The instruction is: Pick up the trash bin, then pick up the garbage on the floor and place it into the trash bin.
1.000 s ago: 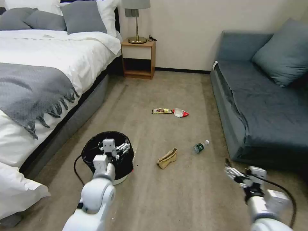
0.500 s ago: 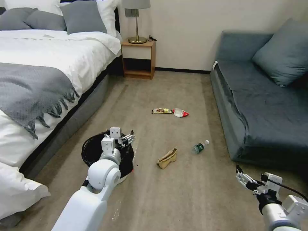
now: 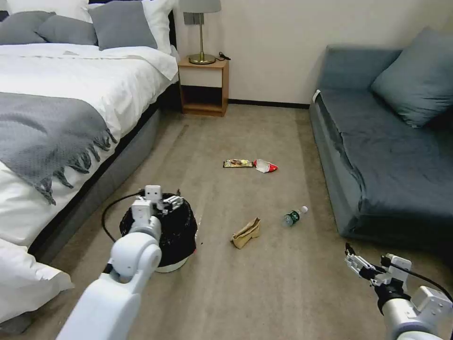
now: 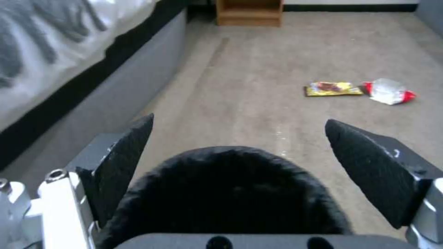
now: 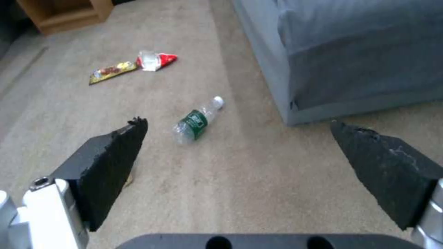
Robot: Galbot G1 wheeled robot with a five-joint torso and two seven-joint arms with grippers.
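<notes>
The trash bin (image 3: 177,231) stands upright on the carpet beside the bed (image 3: 56,118), mouth up. The left gripper (image 3: 171,202) hovers at its 12 o'clock rim, fingers (image 4: 127,162) spread wide, empty, liner between them. The right gripper (image 3: 355,259) hangs released; the bottle (image 5: 196,121) lies pointing toward 1 o'clock.

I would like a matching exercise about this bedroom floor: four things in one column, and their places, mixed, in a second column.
Things:
1. trash bin
2. bottle
3. paper bag
4. left hand

Places:
A. nearest the sofa
B. over the bin's rim
C. beside the bed
D. between bin and bottle

Pairs: 1-C, 2-A, 3-D, 4-B
</notes>
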